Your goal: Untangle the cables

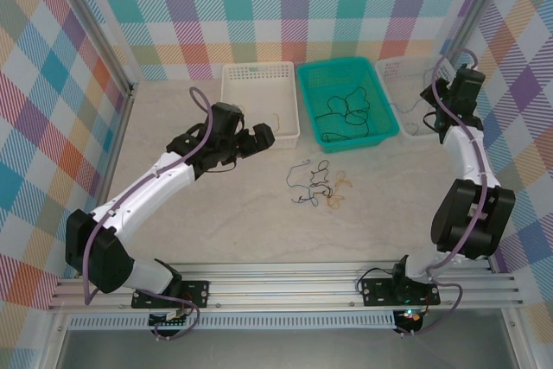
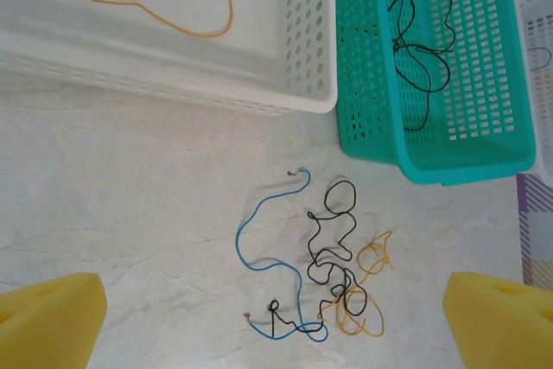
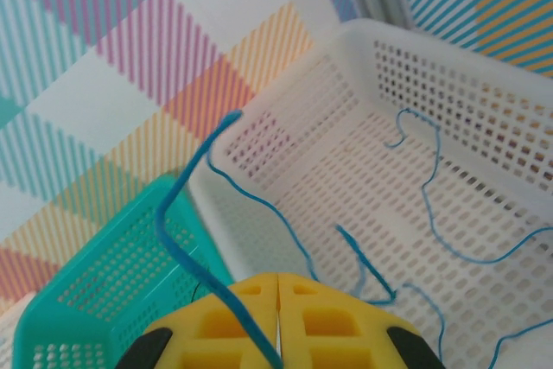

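I see a pale marbled surface (image 1: 216, 231). Along its far edge three baskets sit side by side: the left white basket (image 1: 227, 101), the teal basket (image 1: 350, 138) and the right white basket (image 1: 413, 131). Nearer, right of centre, blue, black and orange cables (image 1: 318, 186) lie tangled.

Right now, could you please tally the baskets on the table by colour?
White baskets: 2
Teal basket: 1
Total: 3
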